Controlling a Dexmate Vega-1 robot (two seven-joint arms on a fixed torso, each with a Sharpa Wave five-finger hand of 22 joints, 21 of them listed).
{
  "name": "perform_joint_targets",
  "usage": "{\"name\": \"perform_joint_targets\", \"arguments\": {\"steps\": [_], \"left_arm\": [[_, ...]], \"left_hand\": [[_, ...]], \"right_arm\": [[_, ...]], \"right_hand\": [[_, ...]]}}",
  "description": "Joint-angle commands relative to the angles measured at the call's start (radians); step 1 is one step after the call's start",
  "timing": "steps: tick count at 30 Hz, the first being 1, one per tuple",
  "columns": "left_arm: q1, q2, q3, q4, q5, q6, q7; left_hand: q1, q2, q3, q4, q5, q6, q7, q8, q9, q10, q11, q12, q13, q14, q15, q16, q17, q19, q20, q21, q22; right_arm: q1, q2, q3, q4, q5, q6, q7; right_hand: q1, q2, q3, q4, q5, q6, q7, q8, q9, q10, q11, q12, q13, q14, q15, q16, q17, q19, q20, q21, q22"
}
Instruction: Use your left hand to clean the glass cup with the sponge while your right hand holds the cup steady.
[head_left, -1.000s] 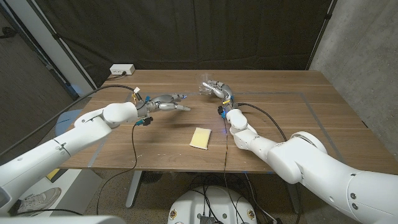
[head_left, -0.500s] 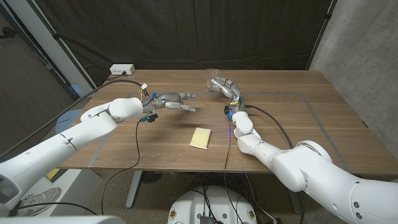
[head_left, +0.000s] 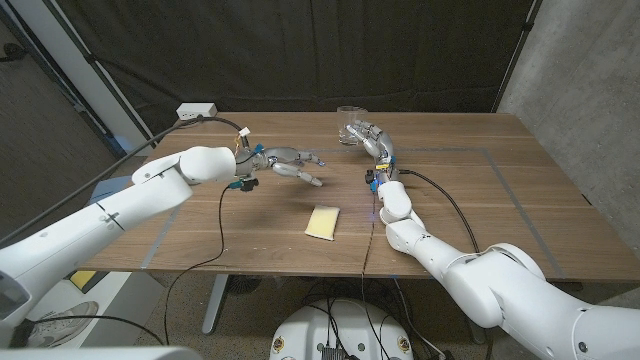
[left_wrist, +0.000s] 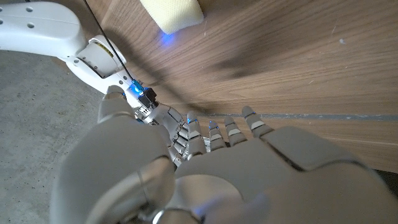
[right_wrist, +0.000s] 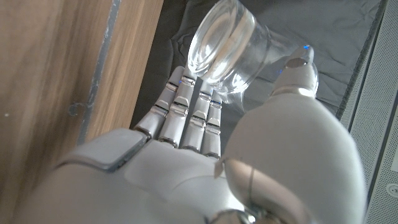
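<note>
Right hand (head_left: 372, 142) grips the glass cup (head_left: 348, 124) raised over the table's (head_left: 480, 200) far edge; left hand (head_left: 290, 163) empty, fingers spread, hovering beyond the sponge (head_left: 322, 221) lying mid-table.

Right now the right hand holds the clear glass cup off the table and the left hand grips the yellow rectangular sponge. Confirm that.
Not quite. The right hand does hold the clear glass cup raised, but the left hand grips nothing: in the head view it hovers with fingers apart, while the yellow rectangular sponge lies untouched on the wooden table, apart from that hand.
</note>
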Motion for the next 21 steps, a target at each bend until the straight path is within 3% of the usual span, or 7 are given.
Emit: {"name": "perform_joint_targets", "arguments": {"steps": [1, 15, 21], "left_arm": [[-0.01, 0.038, -0.005, -0.092, 0.06, 0.042, -0.081], [-0.036, 0.032, 0.027, -0.15, 0.178, 0.091, -0.159], [-0.045, 0.017, 0.053, -0.186, 0.293, 0.114, -0.183]], "left_hand": [[0.026, 0.013, -0.009, -0.003, 0.002, 0.105, -0.021, 0.04, 0.003, 0.037, -0.004, 0.016, 0.002, 0.022, -0.006, 0.01, 0.006, 0.017, -0.001, -0.002, 0.001], [0.048, 0.013, -0.014, -0.007, -0.002, 0.105, -0.022, 0.035, -0.001, 0.045, -0.007, 0.012, -0.001, 0.031, -0.001, 0.01, 0.005, 0.032, 0.004, 0.0, 0.001], [0.075, -0.002, -0.024, -0.016, 0.001, 0.183, -0.023, 0.061, -0.004, 0.076, -0.02, 0.017, -0.004, 0.047, -0.007, 0.012, 0.003, 0.046, 0.0, 0.002, 0.001]], "right_arm": [[-0.055, -0.04, -0.017, -0.124, -0.005, -0.032, -0.035], [-0.091, -0.072, -0.028, -0.208, 0.006, -0.057, -0.066], [-0.096, -0.079, -0.027, -0.219, 0.008, -0.052, -0.081]], "right_hand": [[0.187, 0.194, 0.028, 0.03, -0.001, 0.195, -0.185, 0.006, 0.014, 0.081, -0.078, -0.005, 0.007, 0.092, -0.236, 0.0, 0.008, -0.004, -0.153, 0.009, 0.006], [0.191, 0.19, 0.023, 0.032, -0.003, 0.177, -0.18, 0.001, 0.019, 0.069, -0.081, -0.011, 0.016, 0.089, -0.236, -0.003, 0.021, -0.01, -0.152, 0.026, 0.013], [0.191, 0.191, 0.021, 0.034, -0.004, 0.177, -0.179, 0.002, 0.02, 0.068, -0.08, -0.013, 0.019, 0.087, -0.236, -0.006, 0.025, -0.013, -0.152, 0.033, 0.015]]}}
